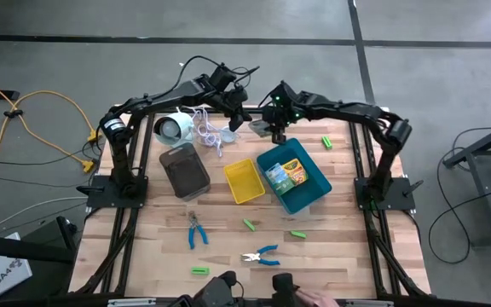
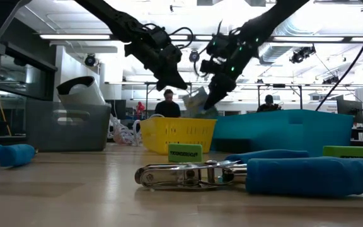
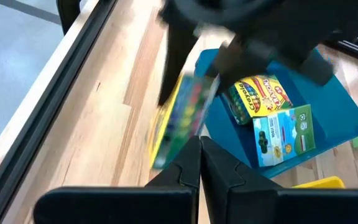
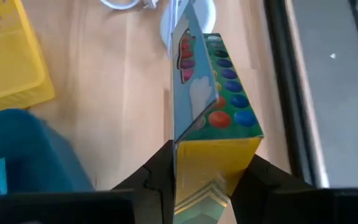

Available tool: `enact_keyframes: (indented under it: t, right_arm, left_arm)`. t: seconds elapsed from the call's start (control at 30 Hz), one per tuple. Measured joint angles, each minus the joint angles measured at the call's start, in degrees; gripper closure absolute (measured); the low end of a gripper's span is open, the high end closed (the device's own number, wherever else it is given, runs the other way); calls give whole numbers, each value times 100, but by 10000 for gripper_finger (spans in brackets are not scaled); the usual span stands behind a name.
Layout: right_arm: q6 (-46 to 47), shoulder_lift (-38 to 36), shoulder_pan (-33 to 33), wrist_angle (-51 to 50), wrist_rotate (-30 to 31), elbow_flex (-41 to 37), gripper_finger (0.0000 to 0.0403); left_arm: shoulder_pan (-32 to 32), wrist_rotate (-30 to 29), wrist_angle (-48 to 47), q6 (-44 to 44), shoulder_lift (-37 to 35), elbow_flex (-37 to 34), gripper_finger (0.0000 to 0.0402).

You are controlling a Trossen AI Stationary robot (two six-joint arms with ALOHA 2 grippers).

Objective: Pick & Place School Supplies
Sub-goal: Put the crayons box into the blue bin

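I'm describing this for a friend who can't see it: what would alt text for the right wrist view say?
The right gripper holds a yellow paint box with rows of coloured dots, its lid ajar, above the wooden table. A yellow tray and a blue tray lie to one side.

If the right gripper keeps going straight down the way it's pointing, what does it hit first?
Probably bare wooden table just beside the blue tray. The right gripper, jaws shut on a yellow paint box, hangs near that tray's edge; depth is unclear.

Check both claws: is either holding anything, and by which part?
The right claw grips a yellow-and-green printed box by its yellow end, pinched across its narrow sides. The left claw is shut and holds nothing.
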Motion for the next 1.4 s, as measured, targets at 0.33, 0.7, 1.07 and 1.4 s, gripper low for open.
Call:
enact_keyframes:
  t: [0.33,0.7,1.07,1.4]
  right_arm:
    - [404,-1043,232,-889,574,0,303]
    - [2979,-1594,806,-2652,249,2,304]
    - [4465,-1590,1104,-3655,-372,2,303]
    - [5019,-1548,1078,-3757,-574,-389,300]
  left_arm:
    - [-2,0,-55,46,-4,0,401]
    - [-4,2,-60,46,-4,0,401]
    - [-4,19,-79,46,-4,0,401]
    - [-4,24,-334,50,-4,0,401]
